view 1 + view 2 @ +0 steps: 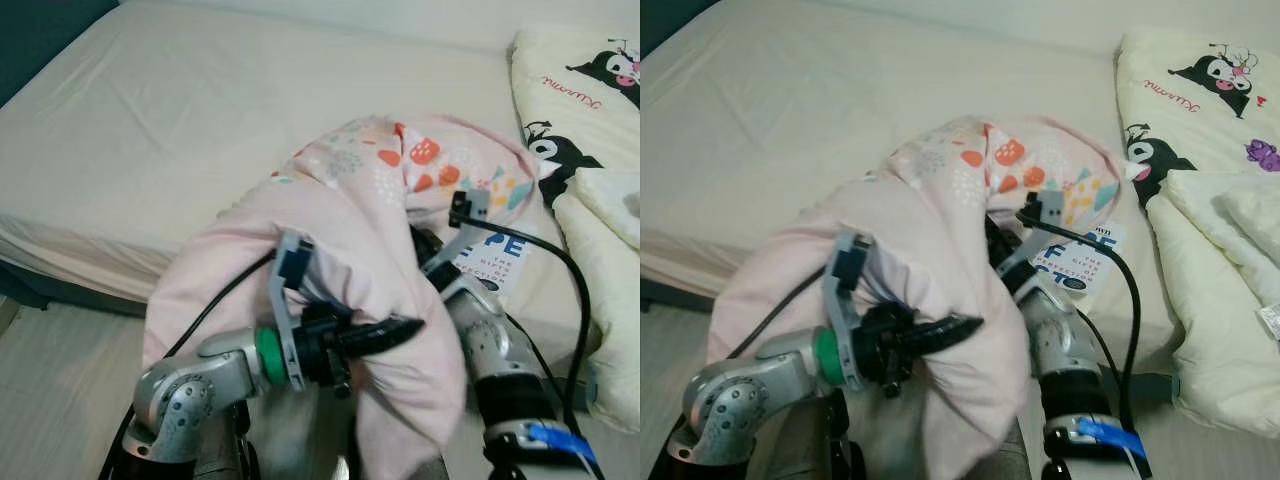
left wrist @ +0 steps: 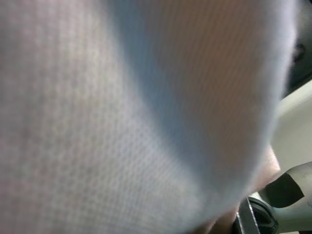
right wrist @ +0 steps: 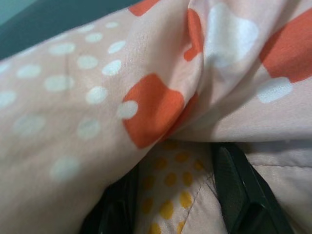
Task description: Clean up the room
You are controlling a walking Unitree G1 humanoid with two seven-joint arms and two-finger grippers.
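Observation:
A pink blanket [image 1: 340, 230] with orange and white patterns on its inner side hangs bunched over both my arms at the near edge of the bed. My left gripper [image 1: 405, 328] points to the right with its fingers together, pinching a fold of the plain pink side. The left wrist view has that cloth [image 2: 122, 112] pressed close to the lens. My right gripper [image 3: 178, 195] is buried under the blanket; its two black fingers [image 3: 241, 195] clamp a thick fold of the patterned cloth [image 3: 156, 102]. The right forearm [image 1: 490, 350] rises from below.
The bed [image 1: 200, 110] has a cream sheet and stretches back and left. A cream cartoon-print quilt [image 1: 585, 110] and a folded white cover [image 1: 615, 200] lie at the right. A white card with blue letters [image 1: 492, 262] lies by my right arm. Pale floor [image 1: 60, 370] lies at lower left.

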